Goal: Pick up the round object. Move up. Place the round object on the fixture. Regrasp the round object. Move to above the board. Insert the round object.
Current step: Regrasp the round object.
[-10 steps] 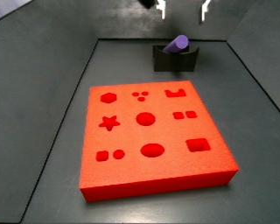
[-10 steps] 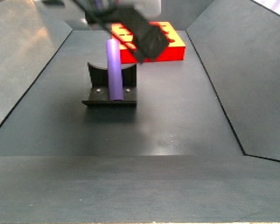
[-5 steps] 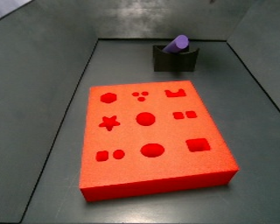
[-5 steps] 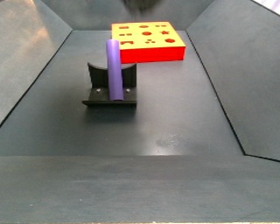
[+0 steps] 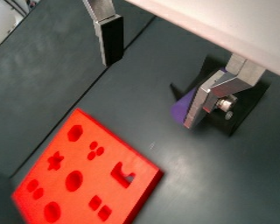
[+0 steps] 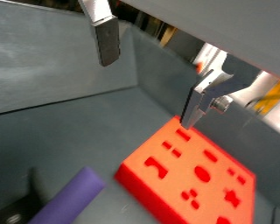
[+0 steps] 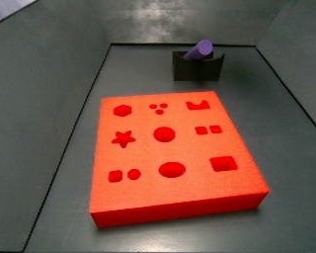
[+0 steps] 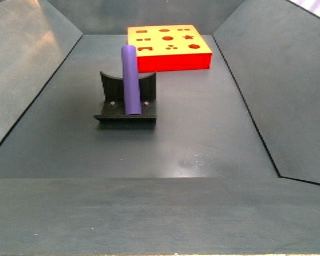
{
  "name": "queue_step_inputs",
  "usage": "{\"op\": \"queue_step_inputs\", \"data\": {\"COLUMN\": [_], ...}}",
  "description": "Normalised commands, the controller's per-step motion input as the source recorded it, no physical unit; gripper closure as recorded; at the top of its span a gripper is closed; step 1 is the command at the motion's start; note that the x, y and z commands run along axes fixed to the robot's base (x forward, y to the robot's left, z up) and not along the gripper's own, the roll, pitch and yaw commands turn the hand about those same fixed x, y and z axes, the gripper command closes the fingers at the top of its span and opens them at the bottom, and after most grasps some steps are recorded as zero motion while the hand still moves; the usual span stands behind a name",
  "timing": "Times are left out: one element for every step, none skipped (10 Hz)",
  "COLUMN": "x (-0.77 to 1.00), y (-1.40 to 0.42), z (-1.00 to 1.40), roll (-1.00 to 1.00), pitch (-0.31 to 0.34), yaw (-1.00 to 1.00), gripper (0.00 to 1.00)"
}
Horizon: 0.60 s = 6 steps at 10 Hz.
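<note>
Since a second ago the gripper has left both side views: it was above the fixture then, and now only the two wrist views show it. The gripper (image 5: pixel 154 74), flat silver fingers (image 5: pixel 105 31) with dark pads, stands wide apart with nothing between the plates, high over the floor.

The slim smooth purple cylinder peg (image 8: pixel 128 78) rests in the small dark grey-black notched fixture (image 8: pixel 127 105), leaning steeply with its upper end tilted toward the board side (placing looks done; regrasp is next, by my reading). The fixture sits near the floor's far edge in a side view (image 7: pixel 197 65), well apart from the large red-orange slab with shaped holes (image 7: pixel 172 158).

Key relation: the peg (image 5: pixel 184 107) lies below the open fingers, partly hidden behind one plate. Its long axis is slanted, so the jaws would need to close across that axis.
</note>
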Motion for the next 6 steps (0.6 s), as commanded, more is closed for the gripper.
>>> {"op": "queue_step_inputs", "data": {"x": [-0.03,-0.03,-0.02,-0.02,-0.01,-0.01], "y": [-0.03,-0.02,-0.02,-0.02,-0.02,-0.02], "z": [0.02,0.01,0.0,0.01,0.01,0.01], "roll": [1.0,1.0,1.0,1.0,1.0,1.0], "pitch": [0.021,0.018,0.013,0.009,0.005,0.003], "yaw": [0.01,0.01,0.01,0.01,0.01,0.01], "gripper": [0.0,0.0,0.0,0.0,0.0,0.0]}}
